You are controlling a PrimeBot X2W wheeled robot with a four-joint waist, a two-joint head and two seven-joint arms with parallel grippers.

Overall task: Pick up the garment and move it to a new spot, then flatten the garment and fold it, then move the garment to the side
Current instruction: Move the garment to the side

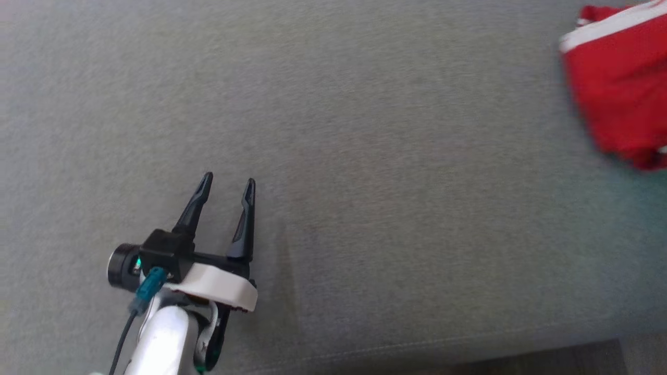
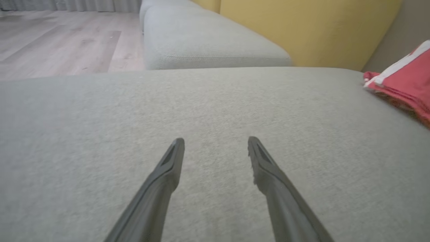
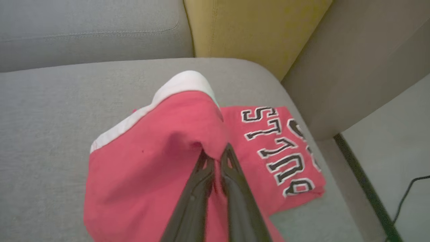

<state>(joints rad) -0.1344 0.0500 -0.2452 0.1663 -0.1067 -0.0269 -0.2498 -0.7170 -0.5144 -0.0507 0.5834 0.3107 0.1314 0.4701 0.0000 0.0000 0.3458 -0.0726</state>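
Right gripper (image 3: 215, 150) pinching red garment (image 3: 144, 168) (seemingly lifted) by grey cushion (image 3: 50, 117) corner, left gripper (image 1: 230, 178) spread over its open middle.

The garment (image 1: 620, 88) lies far right on the sofa seat (image 1: 391, 208) — the left end effector (image 1: 230, 177) well apart, lower left.

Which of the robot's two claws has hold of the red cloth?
The right gripper: it is pinched shut on the red garment. The left gripper hangs open over the grey cushion, holding nothing.
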